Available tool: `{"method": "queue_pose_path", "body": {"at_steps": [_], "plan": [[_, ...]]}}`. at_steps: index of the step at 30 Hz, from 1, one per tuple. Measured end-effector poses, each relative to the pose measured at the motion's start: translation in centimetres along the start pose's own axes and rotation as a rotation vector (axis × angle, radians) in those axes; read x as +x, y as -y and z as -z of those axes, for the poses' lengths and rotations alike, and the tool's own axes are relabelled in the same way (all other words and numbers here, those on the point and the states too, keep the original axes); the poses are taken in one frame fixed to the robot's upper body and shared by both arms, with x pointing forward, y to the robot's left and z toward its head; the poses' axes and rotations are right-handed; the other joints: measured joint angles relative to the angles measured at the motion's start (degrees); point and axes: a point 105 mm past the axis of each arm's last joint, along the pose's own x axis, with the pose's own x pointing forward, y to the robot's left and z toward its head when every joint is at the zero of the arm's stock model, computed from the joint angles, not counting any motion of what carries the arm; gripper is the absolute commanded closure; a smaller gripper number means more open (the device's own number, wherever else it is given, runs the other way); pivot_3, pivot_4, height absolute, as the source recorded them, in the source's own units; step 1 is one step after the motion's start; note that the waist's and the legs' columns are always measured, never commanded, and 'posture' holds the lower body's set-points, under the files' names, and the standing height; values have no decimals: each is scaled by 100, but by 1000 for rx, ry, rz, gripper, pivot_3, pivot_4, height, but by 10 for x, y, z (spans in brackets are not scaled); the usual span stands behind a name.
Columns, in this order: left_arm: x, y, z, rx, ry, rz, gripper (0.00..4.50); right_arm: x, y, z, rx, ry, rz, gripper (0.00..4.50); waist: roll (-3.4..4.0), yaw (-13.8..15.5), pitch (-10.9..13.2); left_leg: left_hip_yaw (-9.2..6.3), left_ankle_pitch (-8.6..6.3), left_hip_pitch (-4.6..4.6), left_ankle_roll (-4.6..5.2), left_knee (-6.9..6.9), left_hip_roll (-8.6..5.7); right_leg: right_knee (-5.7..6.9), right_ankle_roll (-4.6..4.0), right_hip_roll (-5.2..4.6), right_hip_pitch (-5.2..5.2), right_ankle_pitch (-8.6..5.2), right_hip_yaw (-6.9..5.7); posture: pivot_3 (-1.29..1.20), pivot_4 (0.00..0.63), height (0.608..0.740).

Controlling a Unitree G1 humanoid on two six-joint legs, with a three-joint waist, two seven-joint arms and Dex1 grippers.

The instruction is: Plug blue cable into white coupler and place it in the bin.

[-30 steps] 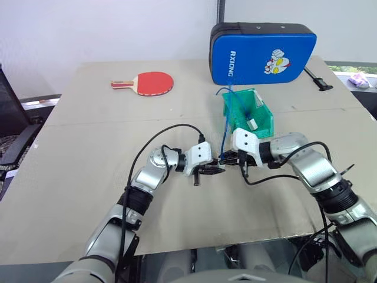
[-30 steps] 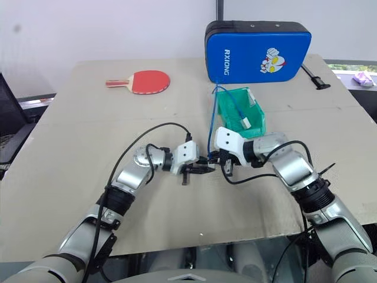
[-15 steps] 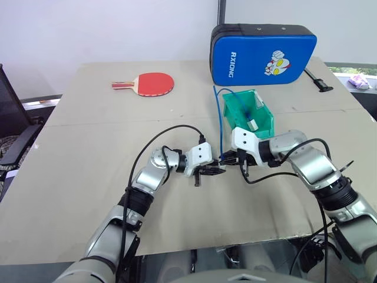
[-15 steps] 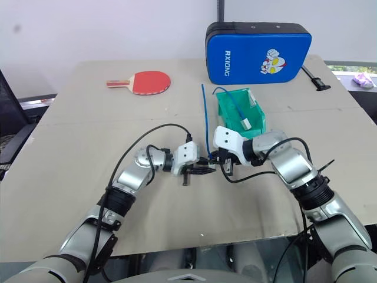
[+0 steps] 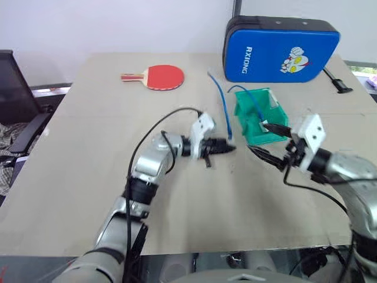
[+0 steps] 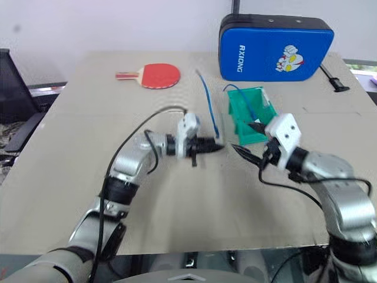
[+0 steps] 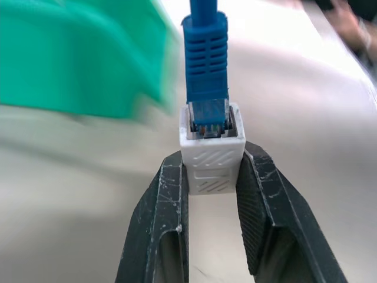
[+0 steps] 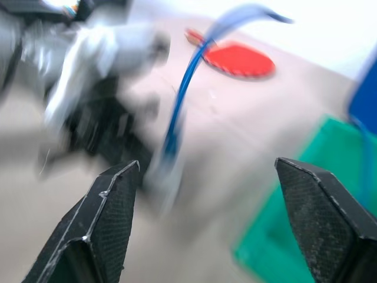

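At about three o'clock in the head view, the right claw [image 5: 270, 141] hangs above the tan surface [image 5: 76, 177] with its two black fingers spread wide apart and nothing between them. It sits just in front of the green bin's lowered lip.

Near the centre, the left claw [image 7: 211, 177] points toward three o'clock, and its fingers [image 7: 166, 200] are clamped on the white coupler [image 7: 212, 162]. The left wrist view shows the coupler squeezed between the two black pads, with the bright blue boot of the blue cable [image 7: 205, 65] seated in its socket. From the coupler the cable rises and runs away toward twelve o'clock, ending loose in the air above the surface to the left of the bin.

Just beyond, at about two o'clock from the left claw, stands the bin [image 5: 242, 117], small and green. A second blue cable [image 5: 254, 105] with a pale plug lies inside it.

Farther back, at eleven o'clock, a red table tennis paddle [image 5: 162, 76] lies flat. At one o'clock a large blue padded case [image 5: 280, 48] lettered RXIONG stands on its edge at the far side.
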Motion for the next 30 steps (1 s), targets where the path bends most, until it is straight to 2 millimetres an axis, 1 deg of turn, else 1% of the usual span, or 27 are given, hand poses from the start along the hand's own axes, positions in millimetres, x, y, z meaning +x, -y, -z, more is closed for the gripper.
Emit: {"method": "queue_pose_path", "body": {"at_steps": [1, 2, 4, 5, 6, 8, 9, 10, 12, 13, 15, 17, 18, 20, 21, 22, 25, 27, 28, 29, 30], "plan": [[9, -4, -23, -20, 27, -19, 3985, -11, -2, 12, 14, -57, 59, 804, -1, 21, 1, -1, 0, 1, 0, 2, -10, 2, 1, -4, 3, -1, 8, 0, 150, 731], [12, -5, -33, -16, 39, -26, 3985, -14, -3, 16, 19, -74, 80, 804, -1, 19, 1, -3, 0, 6, 0, 3, -13, -1, 2, -7, 6, -1, 19, 0, 150, 731], [34, -10, -57, -24, 45, -52, 3985, -28, 1, 20, 36, -99, 199, 804, -1, 22, 3, -18, 0, 18, 1, 8, -28, -5, 7, -11, 26, -3, 33, 0, 150, 731], [43, -13, -64, -26, 41, -66, 3985, -32, 2, 19, 38, -96, 238, 804, -2, 10, 4, -18, 0, 25, 1, 10, -29, -9, -6, -11, 28, -11, 43, 0, 150, 731], [55, -16, -68, -36, 22, -79, 3485, -36, 2, 18, 41, -93, 276, 774, -4, -14, 6, -18, 1, 29, 1, 11, -38, -8, -12, -11, 32, -15, 57, 0, 150, 731], [76, -26, -64, -95, -58, -113, 2348, -41, 0, 20, 59, -96, 334, 756, -8, -80, 8, -27, 1, 28, 3, 13, -51, -5, -13, -5, 34, -15, 75, 0, 150, 731], [77, -26, -64, -98, -63, -117, 2195, -41, 0, 20, 61, -96, 337, 756, -9, -102, 8, -26, 1, 29, 3, 12, -52, -5, -13, -5, 35, -15, 77, 0, 150, 731], [87, -29, -59, -126, -110, -141, 1588, -44, 0, 24, 67, -113, 373, 756, -13, -126, 14, -28, 1, 29, 3, 10, -52, -2, -13, -1, 32, -16, 83, 0, 150, 731], [89, -31, -58, -136, -122, -151, 1147, -45, 0, 24, 63, -117, 387, 756, -12, -147, 18, -28, 1, 30, 3, 6, -50, 1, -6, 2, 30, -16, 87, 0, 150, 731], [90, -32, -56, -140, -135, -160, 1034, -46, 0, 24, 61, -121, 392, 756, -12, -147, 19, -32, 1, 28, 3, 5, -50, 2, 1, 3, 28, -15, 84, 0, 150, 731], [88, -36, -56, -134, -147, -181, 1034, -46, -2, 24, 58, -123, 396, 756, -12, -152, 20, -36, 1, 29, 3, -1, -47, 5, 12, 8, 27, -16, 83, 0, 150, 731], [71, -42, -60, -114, -135, -152, 1034, -49, -6, 27, 63, -138, 409, 756, -7, -151, 25, -41, 1, 26, 3, -3, -44, 6, 17, 8, 25, -18, 79, 0, 150, 731], [62, -43, -64, -84, -95, -138, 1034, -49, -6, 27, 60, -139, 409, 756, -2, -177, 25, -36, 1, 32, 2, -8, -41, 8, 16, 7, 25, -19, 90, 0, 150, 731], [35, -42, -64, -16, 9, -109, 1034, -51, -7, 28, 54, -140, 406, 756, 4, -247, 25, -29, 1, 42, 1, -14, -22, 14, 14, 6, 25, -18, 104, 0, 150, 731], [21, -39, -59, 14, 47, -105, 1034, -51, -8, 29, 53, -140, 400, 756, 5, -263, 25, -28, 1, 44, 0, -14, -20, 15, 13, 5, 25, -18, 104, 0, 150, 731], [4, -35, -50, 43, 80, -106, 1034, -51, -8, 28, 52, -129, 386, 756, 8, -276, 26, -25, 2, 48, 0, -14, -20, 18, 13, 5, 25, -18, 107, 0, 150, 731], [-36, -22, -20, 62, 100, -126, 1034, -56, -7, 31, 37, -122, 350, 756, 7, -224, 29, -28, 2, 49, -1, -8, -21, 24, 14, -1, 27, -19, 101, 0, 150, 731], [-59, -13, -9, 85, 99, -152, 1034, -61, -7, 35, 30, -131, 321, 756, 6, -169, 30, -31, 2, 43, -1, 0, -25, 20, -3, -4, 29, -32, 100, 0, 150, 731], [-71, -7, -2, 101, 79, -164, 1034, -65, -6, 36, 24, -130, 315, 756, 6, -153, 29, -25, 2, 47, -1, 0, -26, 20, -3, -7, 33, -33, 104, 0, 150, 731], [-91, 3, 11, 116, 44, -188, 1034, -73, -4, 41, 24, -145, 303, 756, 7, -143, 29, -18, 2, 52, -1, 1, -27, 19, -3, -9, 36, -33, 109, 0, 150, 731], [-102, 9, 21, 97, 30, -207, 1034, -80, -3, 45, 26, -161, 301, 756, 8, -127, 29, -11, 1, 58, 0, 1, -27, 18, -3, -14, 41, -33, 113, 0, 150, 731]]}}
